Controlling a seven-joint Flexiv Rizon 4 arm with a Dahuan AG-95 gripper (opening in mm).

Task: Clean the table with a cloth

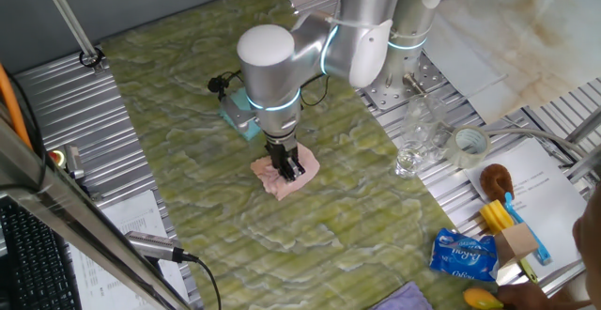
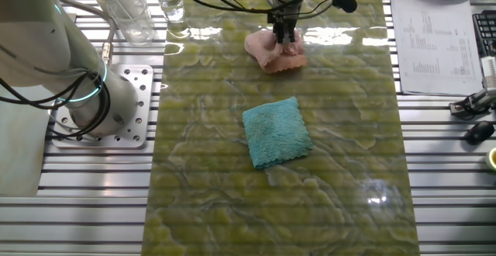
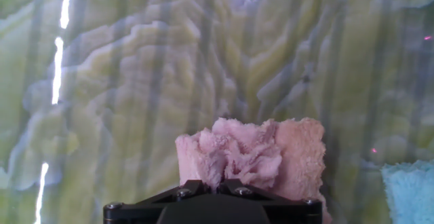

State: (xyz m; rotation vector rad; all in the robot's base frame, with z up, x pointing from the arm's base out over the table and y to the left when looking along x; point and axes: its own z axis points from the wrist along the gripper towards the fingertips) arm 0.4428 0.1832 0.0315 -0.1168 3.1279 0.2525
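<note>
No text can be read: the blue packet carries white script too small to make out, and the printed sheets are blurred.

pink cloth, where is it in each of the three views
One fixed view: the pink cloth lies mid-table, bunched under the gripper.
The other fixed view: pink cloth at top centre, beyond the teal cloth.
Hand view: pink cloth at bottom centre, above the fingers' base.
Shared landmark: the green marbled table.
</note>
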